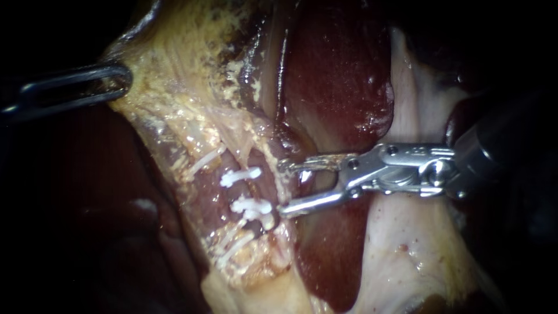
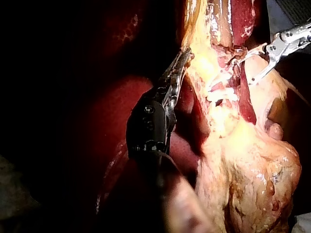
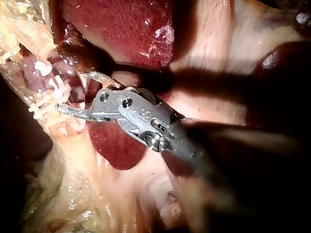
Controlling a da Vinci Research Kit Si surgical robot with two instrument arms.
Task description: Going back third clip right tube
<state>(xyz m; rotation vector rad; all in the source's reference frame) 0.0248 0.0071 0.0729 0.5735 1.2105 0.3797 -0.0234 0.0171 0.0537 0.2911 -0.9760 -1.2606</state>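
Glistening liver [image 1: 343, 75] behind right instrument [image 1: 283, 188], jaws parted; surroundings black.

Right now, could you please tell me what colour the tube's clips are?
Small clips are white; endoscope view best.

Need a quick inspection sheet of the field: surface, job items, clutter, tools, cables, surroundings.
Surface: liver, dark red and wet, pale tissue beside it.
Job's things: several white clips sit across a tube.
Clutter: nothing seen.
Tools: left tool shut on yellow tissue; right tool open, jaw tips close beside the clips, holding nothing.
Cables: nothing seen.
Surroundings: dark, nothing seen.
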